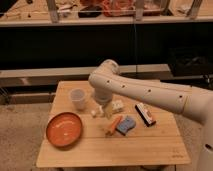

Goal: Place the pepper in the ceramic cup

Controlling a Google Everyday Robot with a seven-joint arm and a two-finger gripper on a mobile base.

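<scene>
1. while i watch remotely, gripper (101,111) hangs low just right of the ceramic cup (78,97); open or closed, i cannot tell.
2. pepper (114,124): flat on the table (125,150), nearer the camera and right of the cup, outside it, against the blue sponge (127,125).
3. plate (64,130): nearer the camera, left of the cup.

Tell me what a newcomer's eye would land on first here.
The big white arm stretches in from the right over the wooden table, with its gripper low between the white cup and the orange pepper. Next comes the bright orange-red plate at the table's front left, then the blue sponge right beside the pepper.
</scene>
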